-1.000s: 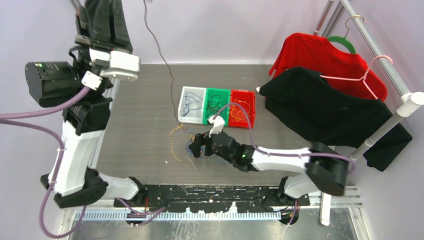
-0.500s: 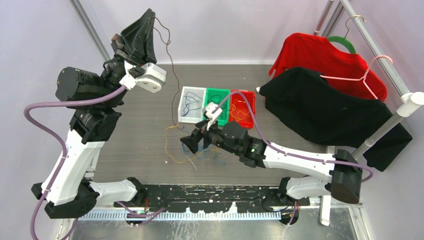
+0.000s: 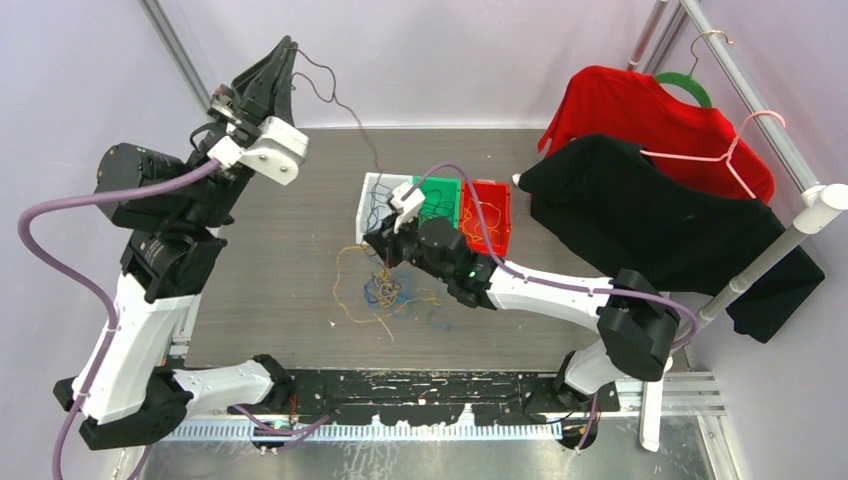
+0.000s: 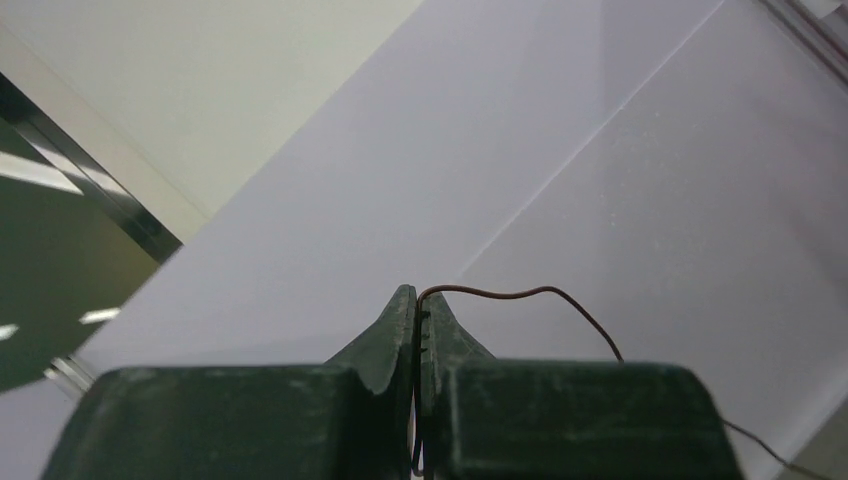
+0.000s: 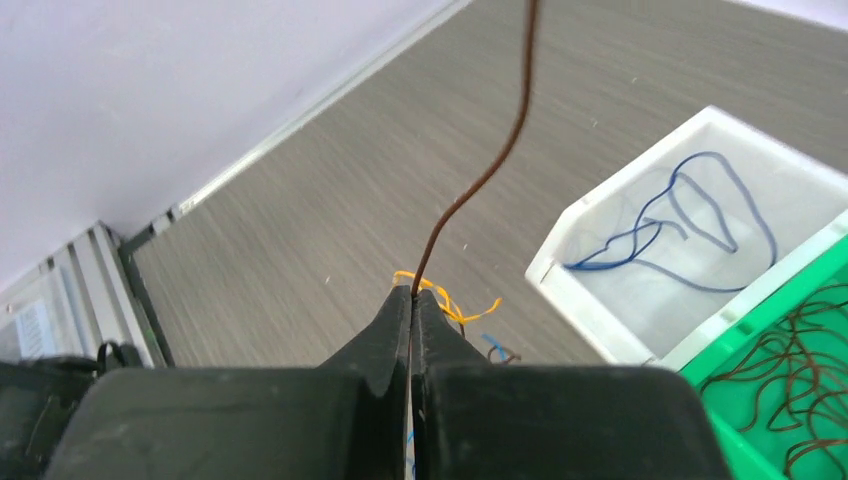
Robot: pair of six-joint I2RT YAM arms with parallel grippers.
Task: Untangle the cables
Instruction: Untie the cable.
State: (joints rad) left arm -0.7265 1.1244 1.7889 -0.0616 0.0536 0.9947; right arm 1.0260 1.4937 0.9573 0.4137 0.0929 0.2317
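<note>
A loose tangle of the cables [image 3: 385, 290], yellow, blue and dark, lies on the table in front of the bins. One dark brown cable [image 3: 345, 110] rises out of it. My left gripper [image 3: 288, 50] is held high at the back left, shut on that cable's upper end [image 4: 520, 293]; its jaws [image 4: 417, 295] are pressed together. My right gripper [image 3: 375, 240] hangs low over the tangle, beside the white bin, shut on the same brown cable [image 5: 490, 170], which runs up from its tips [image 5: 411, 298]. A yellow strand [image 5: 450, 300] shows just past the tips.
Three bins stand in a row: a white bin [image 3: 365, 200] with a blue cable [image 5: 700, 215], a green bin [image 3: 445, 185] with dark cables, and a red bin [image 3: 495, 190] with yellow ones. A red shirt [image 3: 650, 110] and a black shirt [image 3: 650, 220] hang on a rack at the right.
My right gripper was open; it has moved back toward the white bin and shut on the brown cable. The left gripper came down from above the view, still holding its end. The tangle spread out.
</note>
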